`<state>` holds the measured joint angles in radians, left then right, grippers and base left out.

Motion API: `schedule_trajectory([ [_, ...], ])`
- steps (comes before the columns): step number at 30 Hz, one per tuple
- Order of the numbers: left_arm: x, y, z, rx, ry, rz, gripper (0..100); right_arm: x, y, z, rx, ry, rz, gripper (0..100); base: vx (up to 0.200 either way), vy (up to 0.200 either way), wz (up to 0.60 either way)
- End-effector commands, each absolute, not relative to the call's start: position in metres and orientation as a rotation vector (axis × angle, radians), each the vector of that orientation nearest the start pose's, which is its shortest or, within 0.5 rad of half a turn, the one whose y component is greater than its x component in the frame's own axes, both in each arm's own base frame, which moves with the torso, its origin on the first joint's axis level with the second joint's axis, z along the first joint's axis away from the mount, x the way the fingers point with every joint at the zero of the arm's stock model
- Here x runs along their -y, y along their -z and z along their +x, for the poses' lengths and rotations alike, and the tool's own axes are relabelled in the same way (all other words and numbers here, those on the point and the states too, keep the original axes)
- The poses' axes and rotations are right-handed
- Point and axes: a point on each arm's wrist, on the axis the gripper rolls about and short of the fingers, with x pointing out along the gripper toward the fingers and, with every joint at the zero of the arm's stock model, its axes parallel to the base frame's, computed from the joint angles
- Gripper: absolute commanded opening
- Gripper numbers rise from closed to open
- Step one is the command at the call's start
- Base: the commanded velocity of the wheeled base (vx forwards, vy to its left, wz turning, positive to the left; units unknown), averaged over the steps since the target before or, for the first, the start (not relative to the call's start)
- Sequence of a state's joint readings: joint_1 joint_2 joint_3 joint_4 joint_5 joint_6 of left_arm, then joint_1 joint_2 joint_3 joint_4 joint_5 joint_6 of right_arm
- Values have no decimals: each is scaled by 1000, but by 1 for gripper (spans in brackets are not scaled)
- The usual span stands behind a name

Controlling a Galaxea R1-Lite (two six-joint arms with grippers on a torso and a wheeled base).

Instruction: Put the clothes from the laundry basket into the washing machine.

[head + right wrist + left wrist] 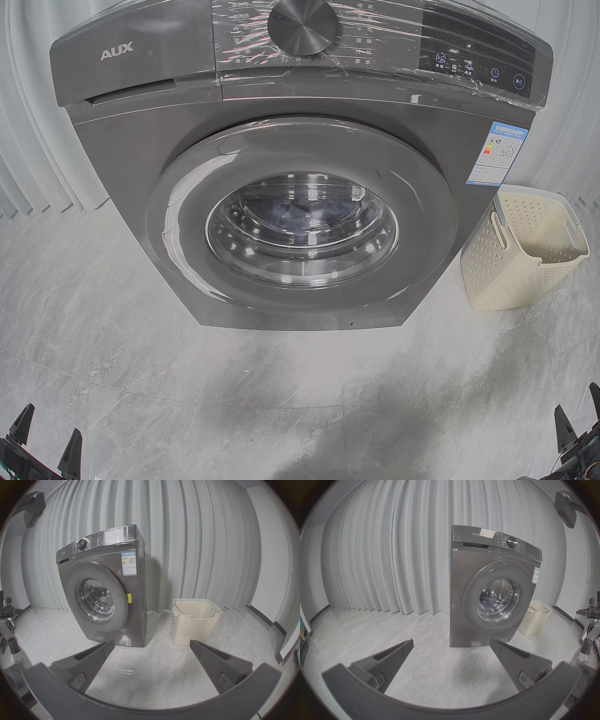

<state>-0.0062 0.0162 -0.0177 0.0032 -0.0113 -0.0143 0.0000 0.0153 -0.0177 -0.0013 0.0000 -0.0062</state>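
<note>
A grey front-loading washing machine (294, 187) stands before me with its round glass door (302, 228) shut; dark blue cloth shows dimly behind the glass. To its right on the floor sits a cream perforated laundry basket (522, 250), and what I see of its inside holds no clothes. The machine (493, 586) and basket (534, 617) stand far off in the left wrist view, as do the machine (103, 589) and basket (193, 620) in the right wrist view. My left gripper (45, 437) is low at the left, open and holding nothing. My right gripper (578, 419) is low at the right, open and holding nothing.
Pale marble-patterned floor (250, 387) stretches between me and the machine. White pleated curtains (393, 558) hang behind and beside the machine. A white wall with a dark skirting (272, 589) runs along the right, past the basket.
</note>
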Motion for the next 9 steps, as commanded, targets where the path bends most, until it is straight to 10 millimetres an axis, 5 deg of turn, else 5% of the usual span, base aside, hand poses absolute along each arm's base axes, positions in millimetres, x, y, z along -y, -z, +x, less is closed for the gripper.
schedule_trajectory([
  [1,0,-76,-23,-5,17,-12,100,0,-76,-23,5,0,-8,100,0,0,0],
  [9,0,-76,-23,-3,17,3,100,0,-76,-23,2,-3,-11,100,0,0,0],
])
